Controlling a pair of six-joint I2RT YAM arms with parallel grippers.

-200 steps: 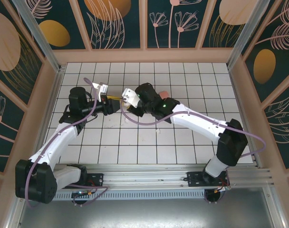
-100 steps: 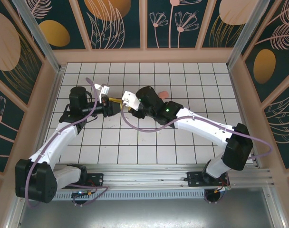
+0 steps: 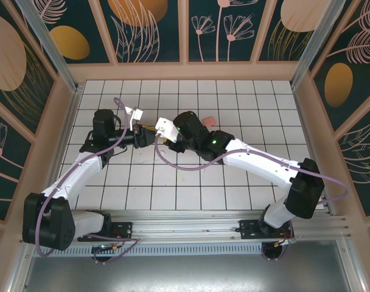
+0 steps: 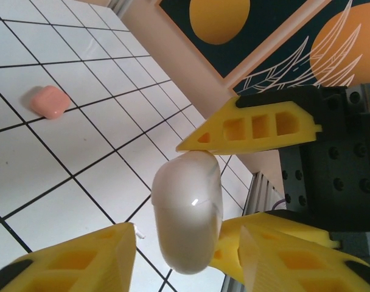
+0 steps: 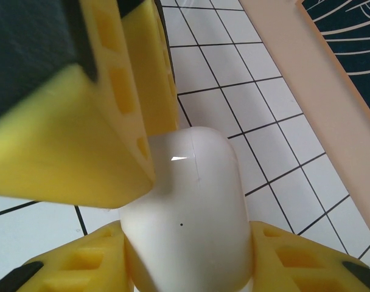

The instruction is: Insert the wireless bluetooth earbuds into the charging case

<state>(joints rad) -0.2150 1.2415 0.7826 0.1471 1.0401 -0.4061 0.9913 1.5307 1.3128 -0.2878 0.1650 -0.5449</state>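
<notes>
The right pincer (image 5: 188, 246) is clamped on the white charging case (image 5: 185, 194), with a yellow finger pressed to each side. The left pincer (image 4: 185, 255) faces it, its fingers (image 4: 81, 261) apart and flanking the same case, a sliver of gap showing at one. They meet above the tiled surface (image 3: 233, 188), left of centre. A salmon-pink piece (image 4: 50, 102) lies on the surface, just beyond the right pincer's black wrist.
</notes>
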